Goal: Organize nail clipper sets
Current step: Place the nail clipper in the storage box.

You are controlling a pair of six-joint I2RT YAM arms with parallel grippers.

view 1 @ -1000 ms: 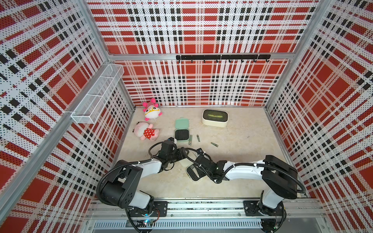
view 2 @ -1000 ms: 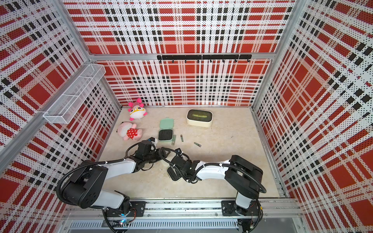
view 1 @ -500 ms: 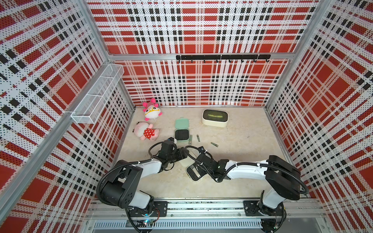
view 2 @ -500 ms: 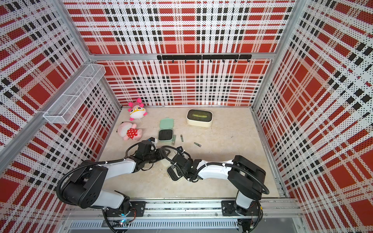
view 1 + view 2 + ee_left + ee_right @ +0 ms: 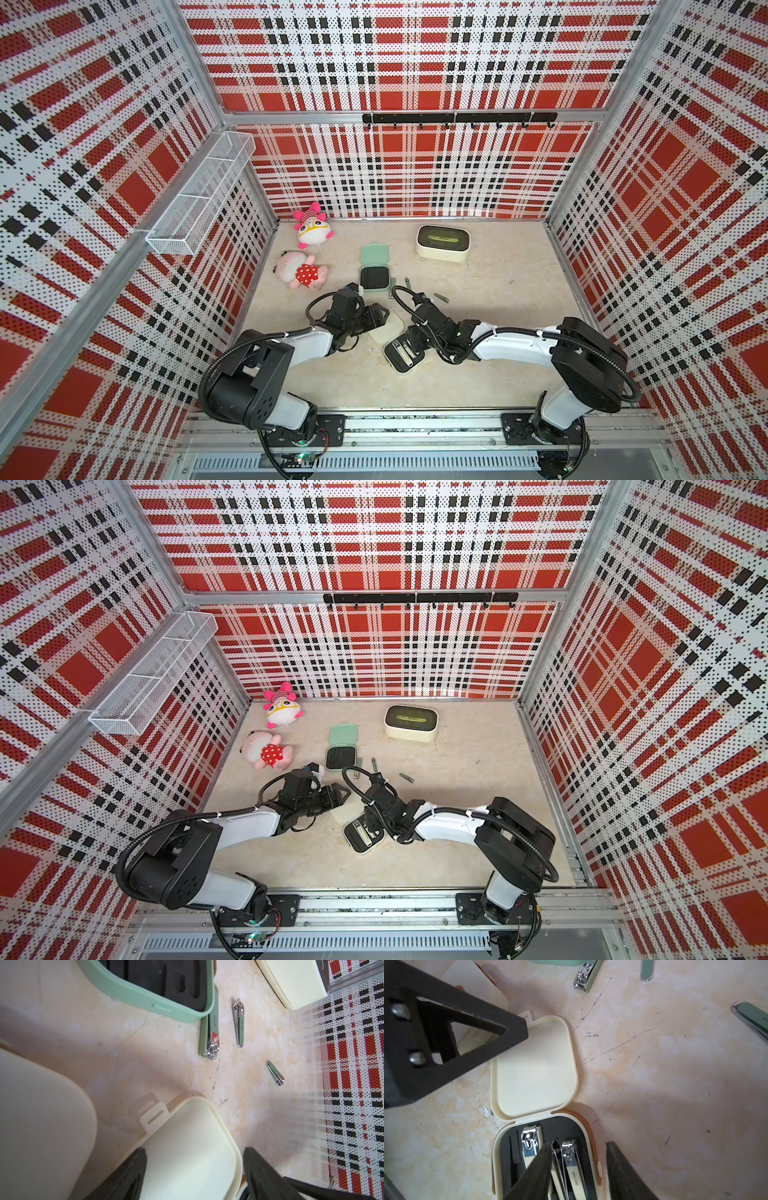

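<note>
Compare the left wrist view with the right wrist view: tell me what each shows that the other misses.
Left wrist only: the mint case's black insert and a corner of the larger cream box.
Right wrist only: the cream case's base, with silver clippers seated in its black slots.
Both: the open cream lid, lying flat, and the loose green-handled clippers on the table.

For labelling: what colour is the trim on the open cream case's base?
The trim is tan brown; clearest in the right wrist view.
</note>
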